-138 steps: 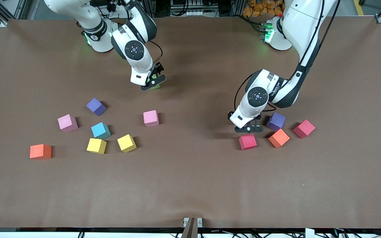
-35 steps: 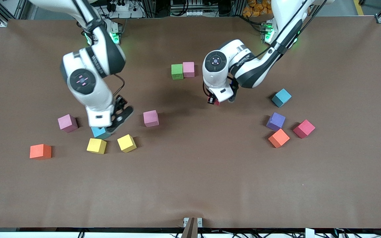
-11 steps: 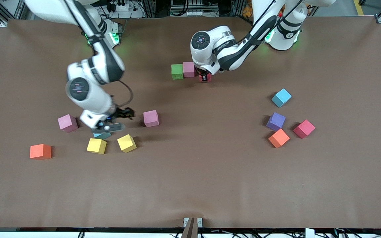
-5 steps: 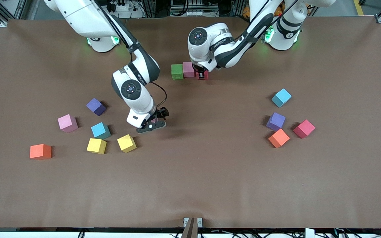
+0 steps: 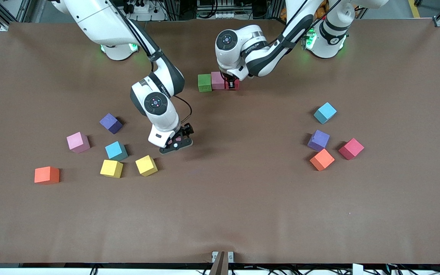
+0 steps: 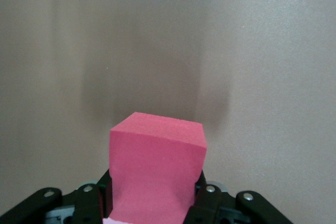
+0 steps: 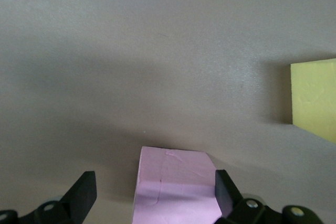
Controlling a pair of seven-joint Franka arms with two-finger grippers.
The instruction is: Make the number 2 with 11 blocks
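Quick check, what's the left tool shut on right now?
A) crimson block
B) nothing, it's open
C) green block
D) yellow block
A: the left wrist view shows the left tool shut on the crimson block, and the front view has it set beside the pink block next to the green block.

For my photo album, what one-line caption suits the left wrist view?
Left gripper shut on a crimson block above the brown table.

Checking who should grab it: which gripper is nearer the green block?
Left. The left gripper holds a crimson block two cubes from the green block; the right gripper straddles a distant pink block.
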